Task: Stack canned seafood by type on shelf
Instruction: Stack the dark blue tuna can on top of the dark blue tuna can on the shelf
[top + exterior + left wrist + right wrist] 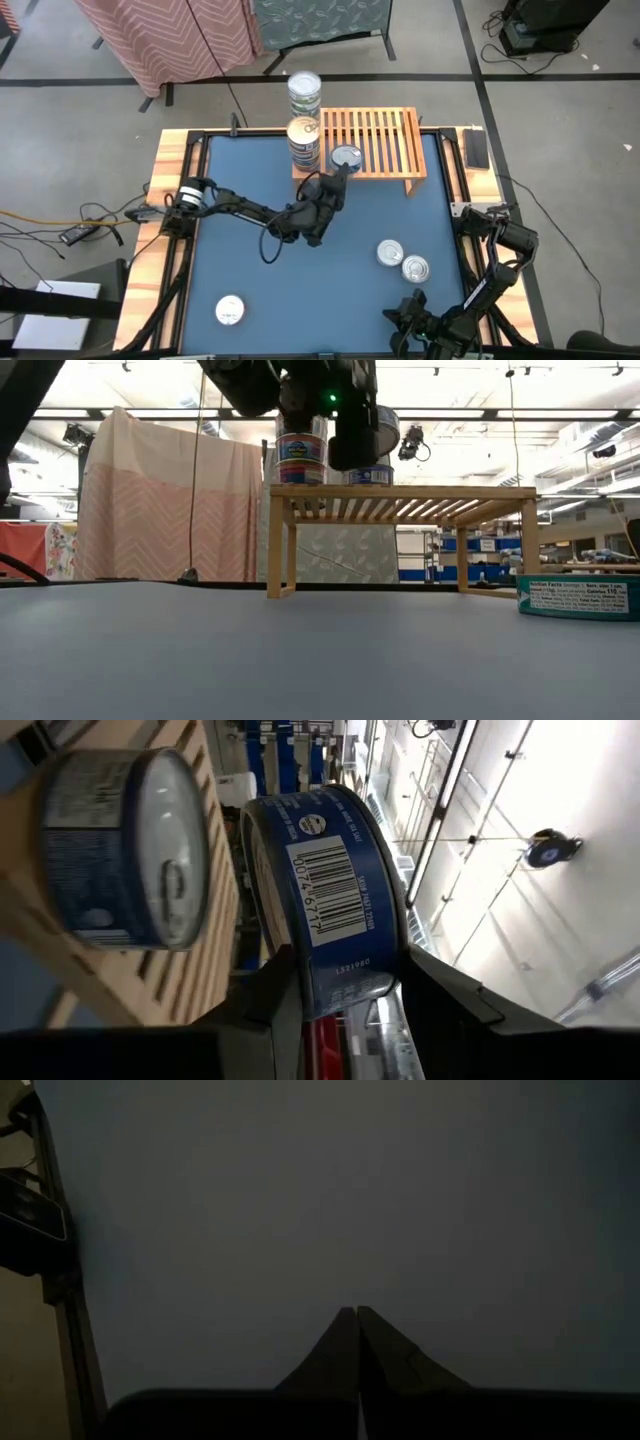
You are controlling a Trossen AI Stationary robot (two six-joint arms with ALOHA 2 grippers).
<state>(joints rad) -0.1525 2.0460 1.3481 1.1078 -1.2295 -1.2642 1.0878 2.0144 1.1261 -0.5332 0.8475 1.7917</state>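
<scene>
The light-wood shelf [375, 140] stands at the table's far edge. On its left end stand two stacks of canned seafood, one nearer [303, 140] and one farther [304, 92]. A blue can standing on the shelf, right of the nearer stack, shows beside the can I hold. My left gripper [338, 175] reaches level over the shelf's near edge, shut on a blue-labelled can [330, 890], right of the nearer stack. My right gripper [357, 1312] is shut with nothing in it, low over the table's near right corner [405, 312]. My left gripper pinches the blue can by its two flat faces, one finger [275, 995] under it and one [435, 995] over its top, at the rim nearest the wrist [345, 982]. The fingers come level from the table's near side. The can is tilted, above the blue can that stands on the shelf. Whether it rests there I cannot tell.
Two silver-topped cans [390, 252] [414, 268] lie on the blue table at the right and one [230, 310] at the near left. A teal-labelled can [575, 598] shows at the right of the low view. The shelf's slats right of the held can are bare.
</scene>
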